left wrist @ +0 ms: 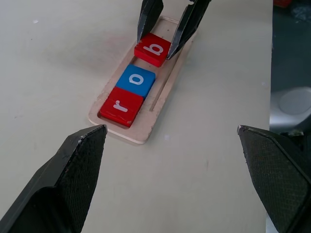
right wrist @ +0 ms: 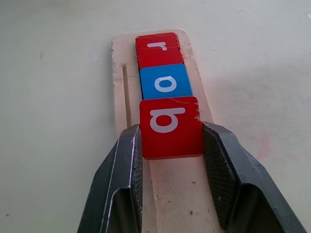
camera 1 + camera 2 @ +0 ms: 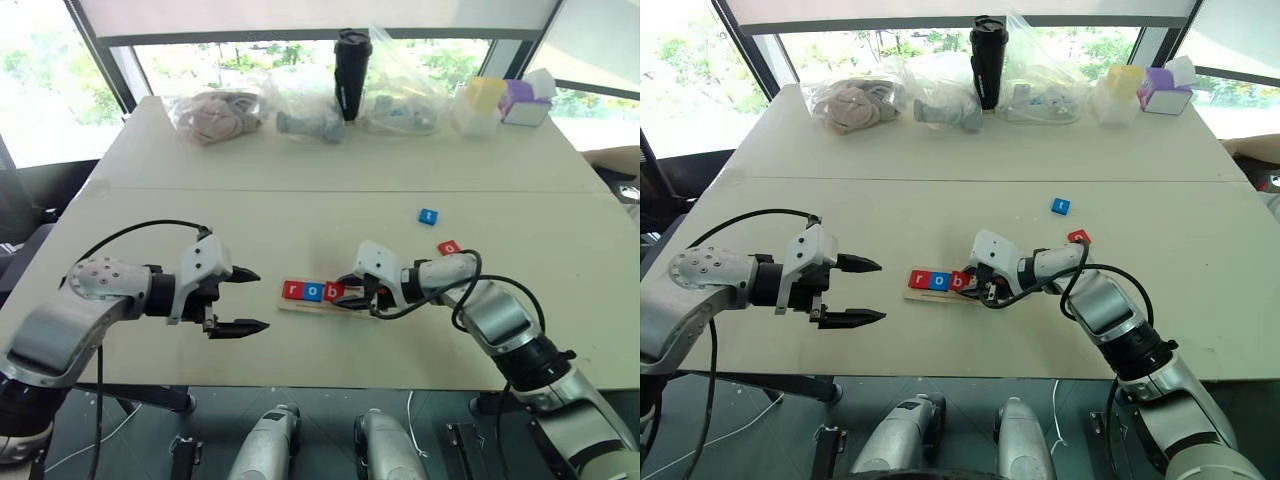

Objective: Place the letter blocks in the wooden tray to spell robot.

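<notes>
Risk of tipping the red b block onto its blue o neighbour if let go while tilted, or of dragging it out of line on retreat. Sits clamped between the right gripper fingers, over the wooden tray, just short of the o ahead. Left gripper wide apart, empty, tray just beyond its tips.

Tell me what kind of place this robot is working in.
Probably an office or lab room: two long pale rectangular tables pushed together beside large windows with trees outside, and clear plastic bags of supplies lined along the far edge.
</notes>
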`<state>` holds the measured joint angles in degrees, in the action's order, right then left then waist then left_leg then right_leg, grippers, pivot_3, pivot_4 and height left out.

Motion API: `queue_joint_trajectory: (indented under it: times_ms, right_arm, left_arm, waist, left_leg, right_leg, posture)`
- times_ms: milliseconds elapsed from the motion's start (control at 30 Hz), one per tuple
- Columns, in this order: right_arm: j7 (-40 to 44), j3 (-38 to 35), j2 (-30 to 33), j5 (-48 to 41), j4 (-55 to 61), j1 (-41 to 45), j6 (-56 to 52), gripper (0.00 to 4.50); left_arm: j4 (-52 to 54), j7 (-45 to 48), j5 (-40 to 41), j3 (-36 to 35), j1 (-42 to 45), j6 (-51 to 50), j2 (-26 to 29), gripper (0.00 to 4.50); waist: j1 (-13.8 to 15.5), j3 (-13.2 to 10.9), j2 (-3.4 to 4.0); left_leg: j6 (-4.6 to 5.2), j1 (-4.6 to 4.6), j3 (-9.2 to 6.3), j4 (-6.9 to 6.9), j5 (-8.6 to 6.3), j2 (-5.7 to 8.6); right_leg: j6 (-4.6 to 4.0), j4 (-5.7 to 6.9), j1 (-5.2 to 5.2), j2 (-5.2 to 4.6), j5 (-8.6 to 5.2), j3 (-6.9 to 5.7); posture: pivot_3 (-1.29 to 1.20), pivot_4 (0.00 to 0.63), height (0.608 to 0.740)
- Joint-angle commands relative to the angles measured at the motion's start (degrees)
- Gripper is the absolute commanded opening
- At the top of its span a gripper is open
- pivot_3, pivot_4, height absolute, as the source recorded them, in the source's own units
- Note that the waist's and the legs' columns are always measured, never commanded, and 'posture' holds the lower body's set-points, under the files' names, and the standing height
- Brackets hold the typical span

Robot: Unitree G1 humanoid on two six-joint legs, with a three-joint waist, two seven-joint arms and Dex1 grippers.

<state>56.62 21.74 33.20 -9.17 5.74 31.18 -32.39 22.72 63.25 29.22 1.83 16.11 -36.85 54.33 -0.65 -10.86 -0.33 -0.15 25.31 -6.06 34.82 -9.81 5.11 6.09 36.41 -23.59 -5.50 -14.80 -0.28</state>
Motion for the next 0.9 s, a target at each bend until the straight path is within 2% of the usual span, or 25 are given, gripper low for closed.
queue_joint_trajectory:
  times_ms: [33,200,400,433,500,733,900]
  right_arm:
    - [0.3,-0.5,-0.5,0.3,0.7,1.0,1.0,1.17]
    - [0.1,-0.4,-1.5,0.6,0.5,1.1,1.0,1.17]
    - [0.1,-0.8,-1.9,0.8,0.8,1.1,1.2,4.1]
    - [-0.1,-1.1,-1.7,1.0,1.1,1.1,1.3,4.44]
    - [0.0,-1.9,-1.3,0.7,1.7,1.1,1.2,4.44]
    - [-4.6,-15.4,1.5,-3.2,1.9,3.7,-1.0,4.44]
    - [-7.2,-26.4,8.2,-5.1,5.4,-3.1,-4.6,4.44]
  left_arm:
    - [1.1,-0.6,-0.1,-0.6,0.3,0.3,-0.3,4.5]
    - [1.0,-1.1,-0.3,-0.2,0.4,0.3,-0.7,4.5]
    - [0.5,-1.3,-0.6,0.1,0.6,0.6,-0.8,4.5]
    - [0.5,-1.3,-0.7,0.1,0.6,0.6,-0.9,4.5]
    - [0.6,-1.3,-0.7,0.0,0.6,0.5,-0.9,4.5]
    - [0.7,-1.3,-1.0,-0.4,0.2,0.5,-0.8,4.5]
    - [1.1,-1.4,-0.6,-1.2,-0.6,0.2,-0.5,4.5]
  waist:
    - [0.0,0.0,0.0]
    - [0.0,0.0,0.0]
    - [0.0,0.0,0.0]
    - [0.0,0.0,0.0]
    - [0.0,0.0,0.0]
    - [0.2,0.0,0.0]
    - [0.7,0.0,0.0]
  left_leg:
    - [0.0,0.0,0.0,0.0,0.0,0.0]
    - [0.0,0.0,0.0,0.01,0.0,0.0]
    - [0.0,0.0,0.0,0.01,0.0,0.0]
    - [0.0,0.0,0.0,0.01,0.0,0.0]
    - [0.0,0.0,0.0,0.01,0.0,0.0]
    - [0.0,0.0,0.0,0.04,0.0,0.01]
    - [0.0,0.01,0.0,-0.01,0.0,0.03]
  right_leg:
    - [0.0,0.0,0.0,0.0,0.0,0.0]
    - [0.03,0.01,0.0,0.0,0.02,0.0]
    - [0.03,0.01,0.0,0.01,0.02,0.0]
    - [0.03,0.01,0.0,0.01,0.02,0.0]
    - [0.03,0.01,0.01,0.01,0.02,0.0]
    - [0.03,0.02,0.01,0.01,0.03,0.01]
    - [0.03,0.01,0.01,-0.04,0.02,0.0]
  posture:
    - [0.0,0.15,0.74]
    - [0.0,0.15,0.74]
    - [0.0,0.15,0.74]
    - [0.0,0.15,0.74]
    - [0.0,0.15,0.74]
    - [0.0,0.15,0.74]
    - [0.0,0.15,0.74]
